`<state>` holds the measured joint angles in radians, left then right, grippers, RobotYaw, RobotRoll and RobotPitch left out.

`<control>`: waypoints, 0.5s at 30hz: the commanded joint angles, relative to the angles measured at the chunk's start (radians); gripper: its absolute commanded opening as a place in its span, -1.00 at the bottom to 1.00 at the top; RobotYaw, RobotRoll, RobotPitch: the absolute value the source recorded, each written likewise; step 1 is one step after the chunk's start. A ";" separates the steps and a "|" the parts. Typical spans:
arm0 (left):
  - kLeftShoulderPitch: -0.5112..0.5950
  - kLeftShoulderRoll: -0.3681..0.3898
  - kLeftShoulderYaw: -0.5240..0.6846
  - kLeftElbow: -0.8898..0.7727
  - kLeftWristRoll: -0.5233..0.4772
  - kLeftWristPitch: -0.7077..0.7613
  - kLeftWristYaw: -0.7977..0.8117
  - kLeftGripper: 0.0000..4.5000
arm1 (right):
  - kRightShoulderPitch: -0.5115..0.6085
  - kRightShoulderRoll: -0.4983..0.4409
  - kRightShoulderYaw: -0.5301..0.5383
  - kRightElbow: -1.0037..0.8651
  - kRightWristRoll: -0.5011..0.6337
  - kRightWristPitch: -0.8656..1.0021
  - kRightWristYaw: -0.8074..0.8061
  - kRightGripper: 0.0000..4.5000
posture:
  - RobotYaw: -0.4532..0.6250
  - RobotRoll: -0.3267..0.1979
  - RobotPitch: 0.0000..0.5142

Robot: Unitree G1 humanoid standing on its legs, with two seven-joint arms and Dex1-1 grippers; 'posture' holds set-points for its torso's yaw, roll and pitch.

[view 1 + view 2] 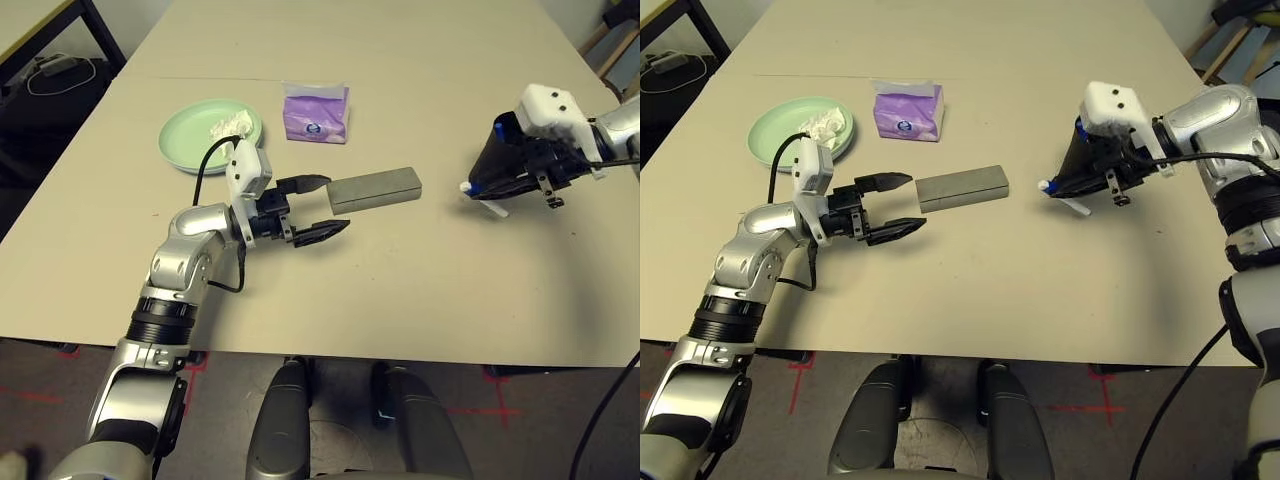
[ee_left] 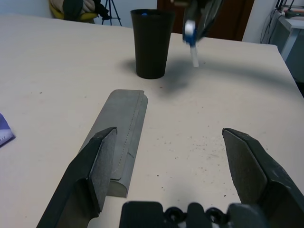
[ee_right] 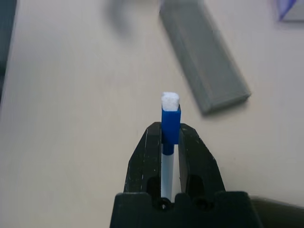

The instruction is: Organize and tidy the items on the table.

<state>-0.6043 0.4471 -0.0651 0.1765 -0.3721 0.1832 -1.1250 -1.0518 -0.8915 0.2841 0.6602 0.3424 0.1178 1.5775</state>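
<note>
Right end effector [image 3: 170, 142] clamped on thin pen [image 3: 170, 118], blue-and-white, lifted off worktop [image 1: 420, 280] beside black cup [image 2: 151, 42]. Pen light, stiff, slim, likely slippery; mid-barrel pinch steadier than tip. Left end effector [image 1: 312, 208] spread wide, empty, jaws straddling end of grey glasses case [image 1: 375, 190]; case rigid, grip across narrow sides.

Pale green plate [image 1: 195, 135] with white tissue [image 1: 230, 124] upper left, purple tissue pack [image 1: 316, 112] beside it, grey glasses case [image 1: 375, 189] flat mid-frame, black cup [image 2: 151, 42] upright right, blue-capped pen [image 3: 170, 124] lifted off the counter [image 1: 400, 290].
</note>
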 commanded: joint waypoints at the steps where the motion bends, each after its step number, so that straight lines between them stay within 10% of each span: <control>1: -0.001 -0.003 -0.028 0.009 0.019 -0.021 -0.022 1.00 | 0.099 0.030 -0.114 -0.137 0.068 0.114 -0.078 -0.86 | 0.12 0.25 -0.45; 15: -0.048 -0.010 -0.038 0.076 0.033 -0.058 -0.053 1.00 | 0.246 0.247 -0.456 -0.442 0.200 0.281 -0.552 -0.86 | 0.03 0.25 -0.60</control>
<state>-0.6420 0.4413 -0.0896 0.2400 -0.3513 0.1387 -1.1641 -0.8059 -0.6527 -0.1352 0.2371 0.5289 0.4102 1.0701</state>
